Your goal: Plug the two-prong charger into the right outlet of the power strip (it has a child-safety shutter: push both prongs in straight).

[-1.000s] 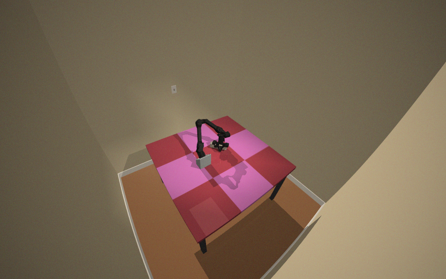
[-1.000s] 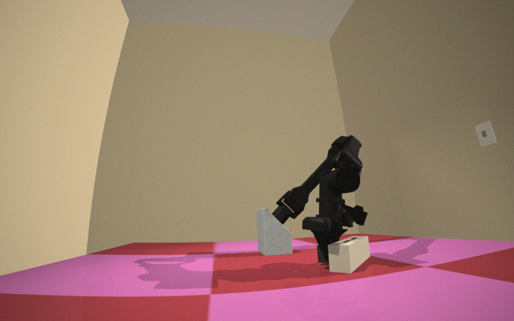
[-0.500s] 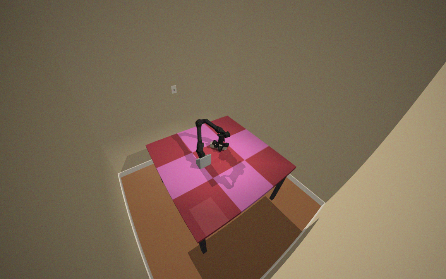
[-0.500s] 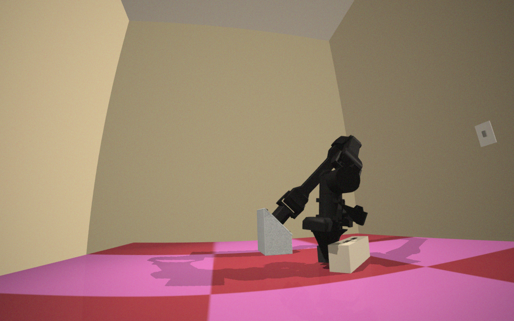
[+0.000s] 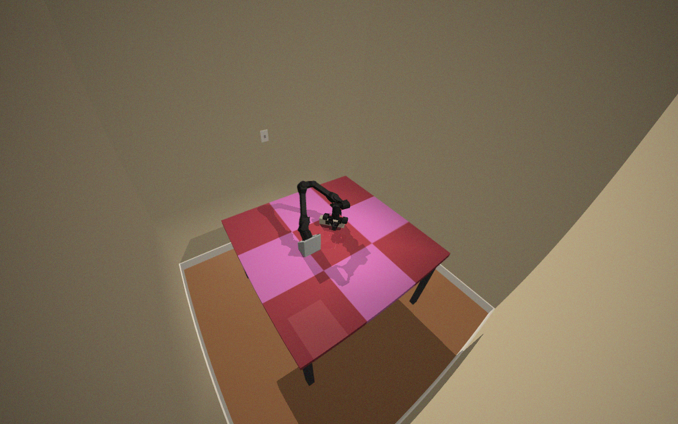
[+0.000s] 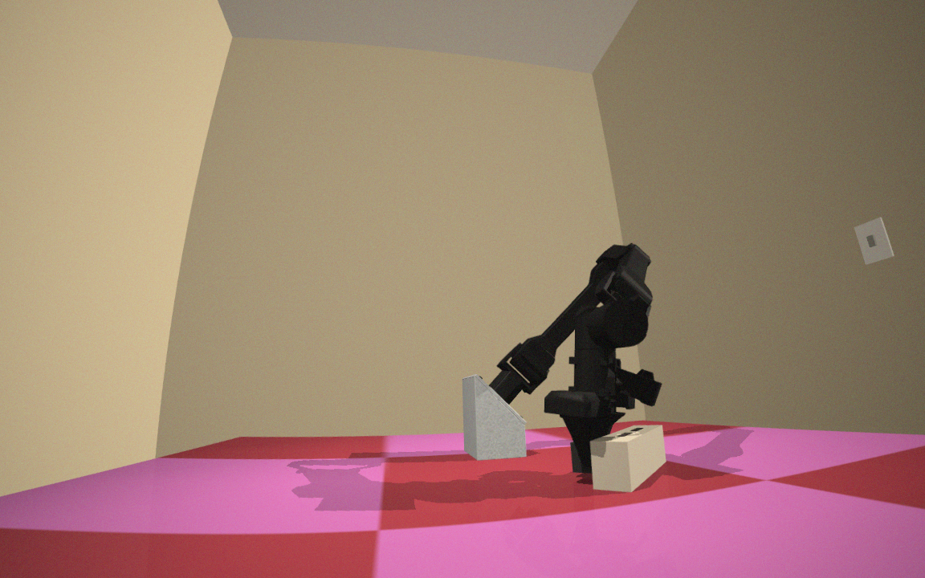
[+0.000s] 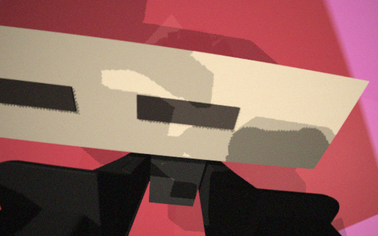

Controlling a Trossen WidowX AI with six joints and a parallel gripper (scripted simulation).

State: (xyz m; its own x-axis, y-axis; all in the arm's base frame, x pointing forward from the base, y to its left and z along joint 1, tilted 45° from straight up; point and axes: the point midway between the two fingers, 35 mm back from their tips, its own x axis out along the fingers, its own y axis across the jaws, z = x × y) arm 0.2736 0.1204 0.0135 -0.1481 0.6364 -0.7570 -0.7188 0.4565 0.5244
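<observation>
The cream power strip [image 5: 322, 219] [image 6: 611, 467] [image 7: 274, 88] stands on the table. Its top shows two dark slots in the wrist view: the right outlet [image 7: 189, 112] and the other outlet [image 7: 25, 94], cut by the view's left edge. My gripper [image 6: 580, 460] [image 7: 178, 148] is shut on the dark grey charger [image 7: 172, 190], low beside the strip's long side, near the right outlet. The charger's top lies between the fingertips; its prongs are not visible. The charger is outside the slots. Whether it touches the strip or the table I cannot tell.
The arm's pale grey wedge-shaped base [image 5: 310, 246] [image 6: 498, 431] stands on the red and pink checkered table [image 5: 404, 252] [image 6: 236, 495]. A wall plate [image 5: 263, 136] [image 6: 882, 246] is on the wall beyond the table.
</observation>
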